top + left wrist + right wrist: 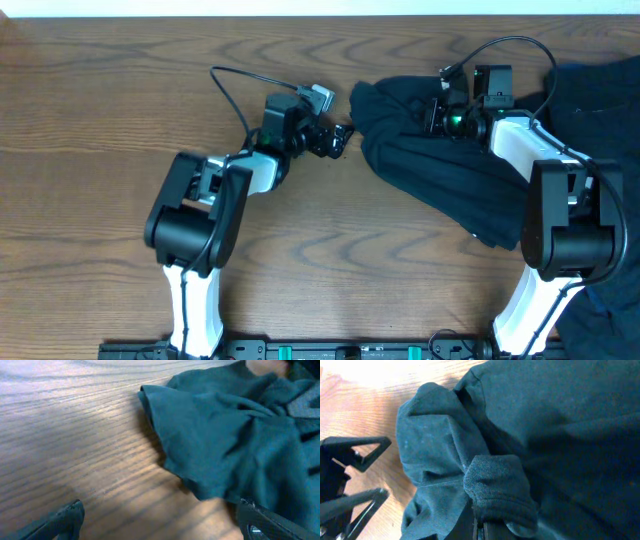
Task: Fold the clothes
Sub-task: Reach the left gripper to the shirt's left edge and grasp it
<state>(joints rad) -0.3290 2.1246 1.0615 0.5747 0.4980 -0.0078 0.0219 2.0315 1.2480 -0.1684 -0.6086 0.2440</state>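
Observation:
The clothes [440,175] lie as a crumpled dark navy garment on the wooden table, right of centre. My right gripper [438,113] rests on its upper part, shut, and a thick ribbed fold of the fabric [497,485] bulges over the right gripper [485,531]. My left gripper [345,135] stands open just left of the garment's edge, with bare wood between its fingers [65,520]. In the left wrist view the garment [225,435] lies ahead and to the right. The left gripper [385,466] also shows open in the right wrist view.
More dark fabric [600,90] lies heaped at the table's right edge, behind and beside the right arm, and some hangs at the lower right [610,320]. Bare wooden tabletop [100,100] stretches across the left half. Cables loop above both wrists.

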